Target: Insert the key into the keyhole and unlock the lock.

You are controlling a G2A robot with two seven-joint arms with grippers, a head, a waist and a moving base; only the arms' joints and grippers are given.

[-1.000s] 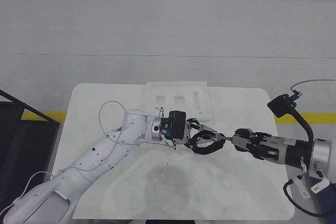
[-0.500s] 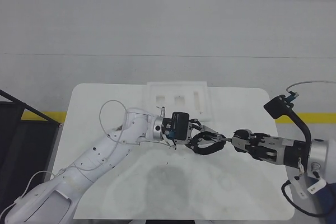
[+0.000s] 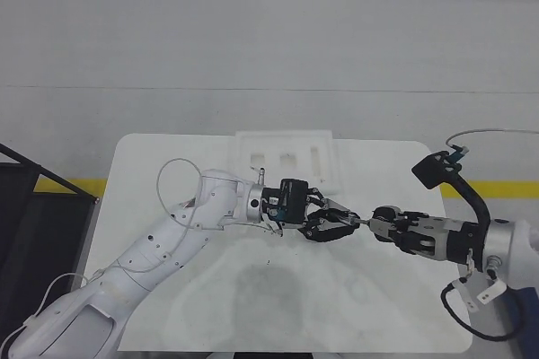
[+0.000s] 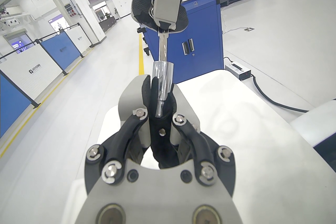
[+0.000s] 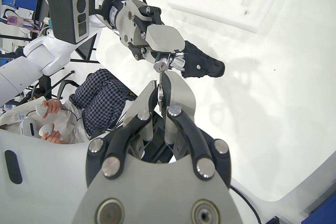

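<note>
Top view: above table (image 3: 162, 179) centre, edges well apart, left jaws clench lock (image 4: 163, 77), right jaws key (image 4: 163, 44).

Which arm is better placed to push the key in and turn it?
Right. The right gripper pinches the key, its blade lined up at the keyhole end of the lock. The left gripper is shut on the lock, so it likely just steadies.

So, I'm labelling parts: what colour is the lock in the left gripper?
The lock is shiny silver, clearest in the left wrist view.
</note>
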